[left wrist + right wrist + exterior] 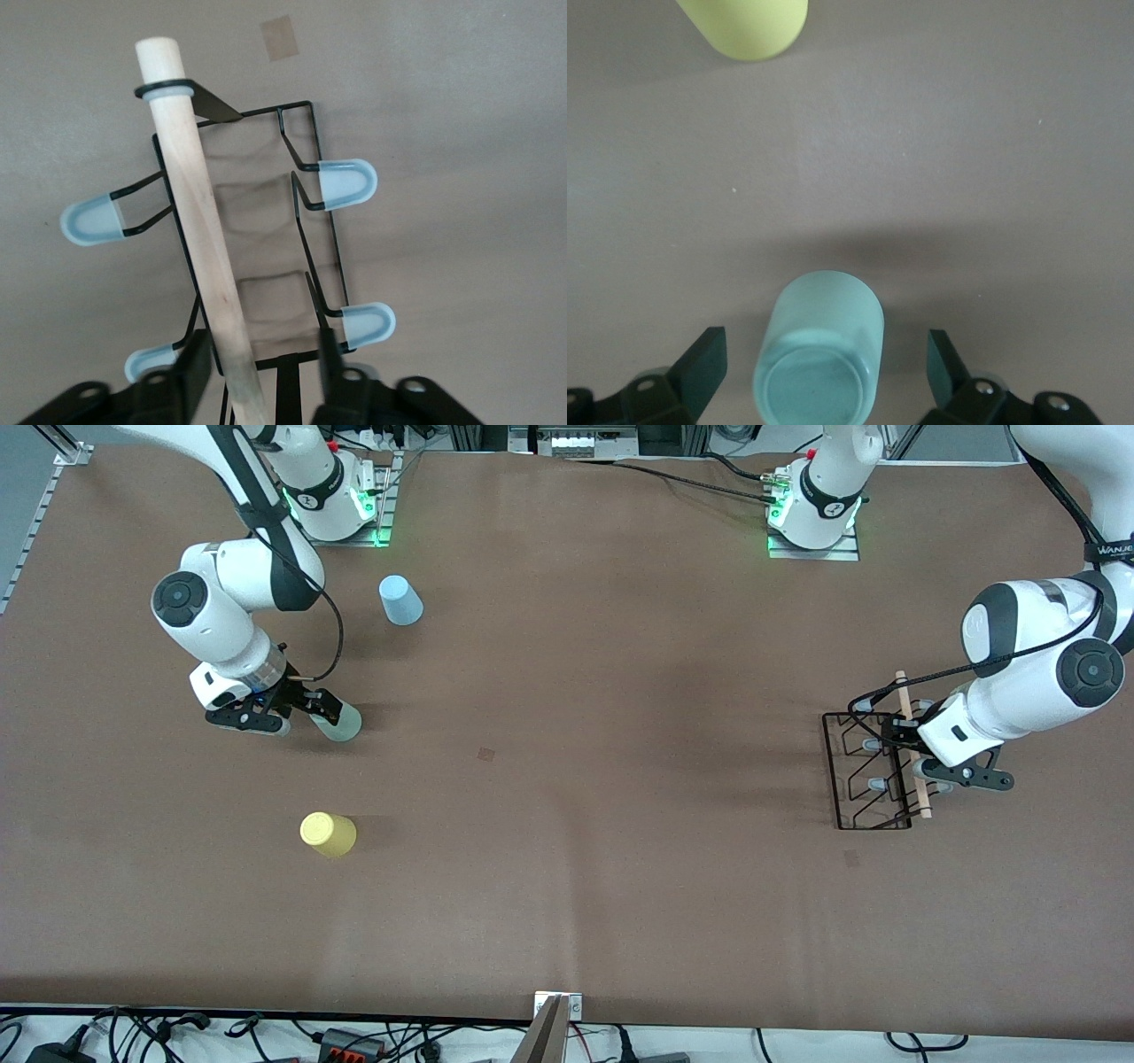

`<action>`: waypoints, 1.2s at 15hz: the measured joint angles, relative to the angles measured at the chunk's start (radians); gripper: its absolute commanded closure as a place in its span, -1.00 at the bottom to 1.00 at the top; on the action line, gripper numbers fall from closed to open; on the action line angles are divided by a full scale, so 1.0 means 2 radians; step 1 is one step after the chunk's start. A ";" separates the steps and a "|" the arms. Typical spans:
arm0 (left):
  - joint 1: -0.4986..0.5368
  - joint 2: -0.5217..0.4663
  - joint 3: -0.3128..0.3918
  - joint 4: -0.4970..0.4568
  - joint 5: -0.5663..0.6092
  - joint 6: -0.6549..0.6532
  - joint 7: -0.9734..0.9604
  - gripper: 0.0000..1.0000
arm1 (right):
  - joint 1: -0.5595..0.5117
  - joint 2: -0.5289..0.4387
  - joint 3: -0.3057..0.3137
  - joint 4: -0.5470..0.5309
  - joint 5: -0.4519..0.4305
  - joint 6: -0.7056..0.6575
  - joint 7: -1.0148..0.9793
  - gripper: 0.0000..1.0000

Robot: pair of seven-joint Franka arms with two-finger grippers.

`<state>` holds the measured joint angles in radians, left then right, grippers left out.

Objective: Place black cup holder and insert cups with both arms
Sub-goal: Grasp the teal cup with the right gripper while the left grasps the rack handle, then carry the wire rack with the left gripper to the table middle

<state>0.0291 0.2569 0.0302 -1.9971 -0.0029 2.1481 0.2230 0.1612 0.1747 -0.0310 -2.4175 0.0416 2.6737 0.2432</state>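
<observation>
Table point(567, 886) scene: left gripper point(266, 376) spread around black cup holder's point(873, 771) wooden rod; right gripper point(824, 367) spread around green cup point(819, 354).

Right gripper point(824, 372) open w/ green cup point(819, 359) between fingers; yellow cup point(749, 27) nearby.

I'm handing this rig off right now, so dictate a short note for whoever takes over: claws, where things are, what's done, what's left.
Left claw: open, fingers either side of the wooden rod handle of the black wire cup holder, which stands at the left arm's end of the table.
Right claw: open around the pale sage green plastic cup, upside down on the table, not yet gripped.
Light blue plastic cup sits nearer the right arm's base; yellow plastic cup nearer the front camera.
Done: no cup on any peg.
Left: grip and place the holder, then insert all three cups.
</observation>
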 measured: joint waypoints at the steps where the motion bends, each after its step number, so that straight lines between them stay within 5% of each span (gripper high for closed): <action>1: 0.001 0.000 0.000 0.000 0.000 0.001 0.000 0.79 | 0.000 0.005 0.000 -0.003 0.000 0.006 0.000 -1.00; 3: 0.004 -0.003 0.000 0.000 0.000 0.001 0.001 0.98 | 0.000 0.010 0.000 -0.003 0.000 0.008 0.000 -1.00; 10: 0.001 -0.025 -0.019 0.036 0.000 -0.045 0.008 0.98 | 0.020 0.018 0.000 -0.009 0.000 0.014 0.035 -1.00; 14: -0.010 -0.019 -0.115 0.091 -0.003 -0.099 -0.022 0.98 | 0.026 0.023 0.000 -0.009 0.000 0.016 0.042 -1.00; 18: -0.049 0.032 -0.197 0.153 -0.032 -0.098 -0.202 0.98 | 0.025 0.023 -0.001 -0.009 0.000 0.017 0.043 -1.00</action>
<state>-0.0688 0.3216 -0.3639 -1.6911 -0.0679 1.9526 -0.1813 0.2121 0.2207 -0.0321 -2.4359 0.0416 2.7069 0.3287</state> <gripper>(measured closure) 0.841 0.000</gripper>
